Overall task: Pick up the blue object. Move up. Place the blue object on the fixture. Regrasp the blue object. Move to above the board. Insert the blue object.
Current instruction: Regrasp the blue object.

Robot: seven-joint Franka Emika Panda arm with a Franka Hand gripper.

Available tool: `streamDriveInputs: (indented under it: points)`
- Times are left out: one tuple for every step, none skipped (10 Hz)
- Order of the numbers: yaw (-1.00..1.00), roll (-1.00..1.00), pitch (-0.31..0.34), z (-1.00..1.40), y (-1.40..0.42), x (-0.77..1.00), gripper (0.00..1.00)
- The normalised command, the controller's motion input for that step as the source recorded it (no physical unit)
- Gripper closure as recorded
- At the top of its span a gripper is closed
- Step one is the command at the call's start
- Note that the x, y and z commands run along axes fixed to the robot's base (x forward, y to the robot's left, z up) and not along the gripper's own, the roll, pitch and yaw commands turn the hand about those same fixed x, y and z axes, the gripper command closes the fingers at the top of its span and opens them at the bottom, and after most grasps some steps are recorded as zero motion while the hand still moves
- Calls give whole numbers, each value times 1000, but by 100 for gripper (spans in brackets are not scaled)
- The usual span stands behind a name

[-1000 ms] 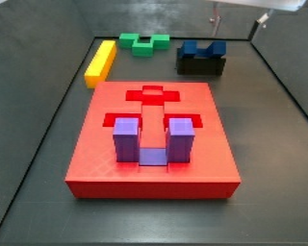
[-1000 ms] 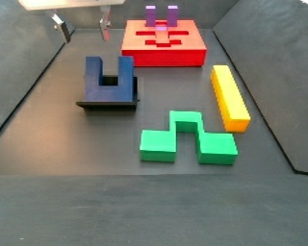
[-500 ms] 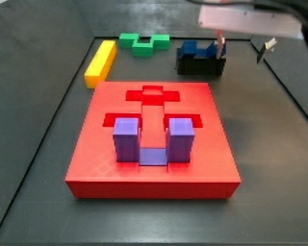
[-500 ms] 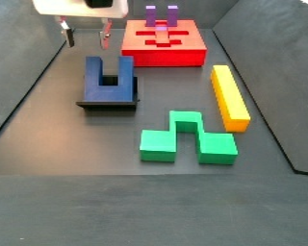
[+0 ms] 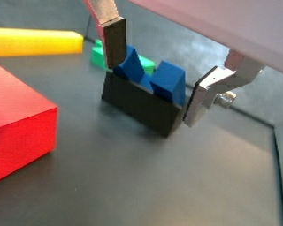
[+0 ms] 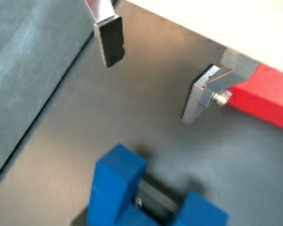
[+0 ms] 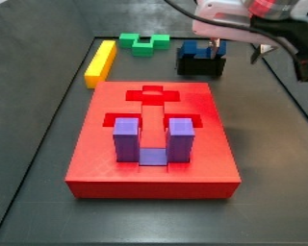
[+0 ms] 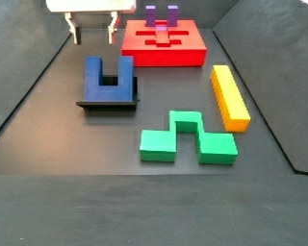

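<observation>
The small dark blue plastic arch-shaped block [image 8: 108,76] sits in the low black box-like fixture [image 8: 115,100] on the dark worktop [image 8: 66,163], legs pointing up in a wrist view [image 5: 150,74]. The gripper [image 5: 165,65] hangs above it with jaws spread wide, holding nothing; in a wrist view one silver finger [image 5: 210,92] stands beside the fixture. Nearby lies the big red square board [image 7: 150,144] carrying a purple U-shaped block [image 7: 151,139]. A yellow bar [image 8: 229,96] and green block [image 8: 185,138] lie apart.

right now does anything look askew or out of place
Nothing stands out. The blue object sits squarely in the fixture, legs up. The open pincer hovers near it, holding nothing.
</observation>
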Motion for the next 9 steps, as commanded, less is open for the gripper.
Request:
streamDriveInputs:
  points:
    - [203, 886, 334, -126, 11, 620, 0]
    - [280, 837, 334, -89, 109, 571, 0]
    - [429, 754, 309, -54, 149, 549, 0]
    - [506, 623, 306, -57, 120, 529, 0]
    - [566, 406, 131, -91, 94, 489, 0]
    - [540, 86, 0, -120, 66, 574, 0]
    - [386, -109, -120, -46, 66, 511, 0]
    - [323, -260, -389, 0, 6, 157, 0]
    - [463, 0, -243, 0, 54, 77, 0]
